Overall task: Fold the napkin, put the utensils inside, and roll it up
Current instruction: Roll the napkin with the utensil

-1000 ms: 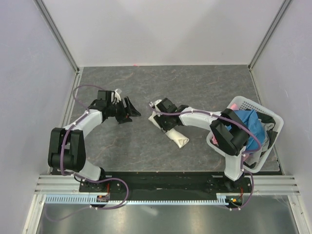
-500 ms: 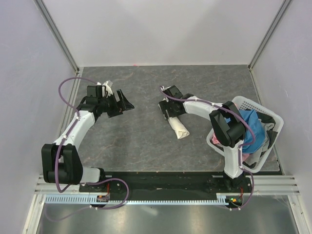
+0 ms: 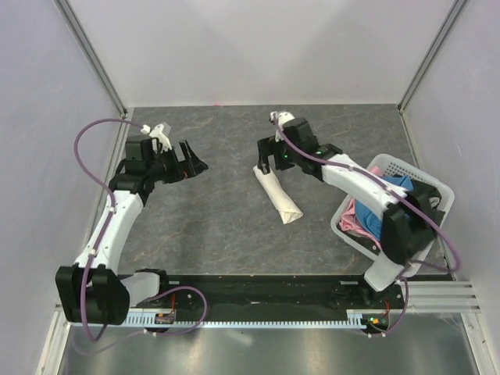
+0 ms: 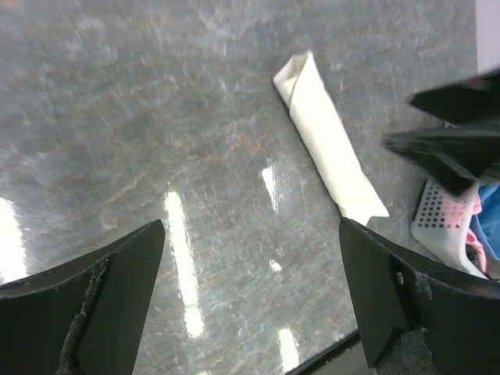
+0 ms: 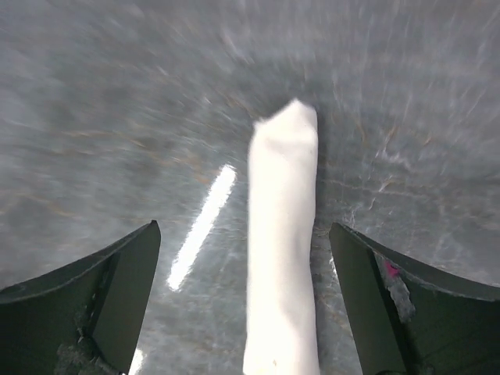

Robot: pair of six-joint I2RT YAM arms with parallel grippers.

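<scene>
Grey marbled tabletop (image 3: 226, 234) fills a white-walled booth, closed in on the left, the far side and the right, with my two bases bolted along the near edge. Most of the open floor lies between my claws and down the middle toward the bases. The far strip under the back wall is bare too. Room is tight only at the right edge, where a white plastic basket (image 3: 422, 174) sits against the wall holding a blue cloth (image 3: 396, 187) and a pink cloth (image 3: 358, 219).

My left claw (image 3: 195, 162) hangs near the left wall with its jaws spread wide and nothing between them. From its camera the napkin (image 4: 328, 156) shows as a tight cream roll, well apart from this claw and lying across the open stone. The black fingers (image 4: 453, 144) of my other claw stand blurred just beyond it.

My right claw (image 3: 269, 162) is also wide open and gripping nothing. It sits over the far end of the rolled napkin (image 3: 277, 195), which runs diagonally from there toward the near right, between the table's middle and the basket. In the right wrist view the roll (image 5: 283, 234) lies on the table in the gap between my two fingers, and neither finger touches it.
</scene>
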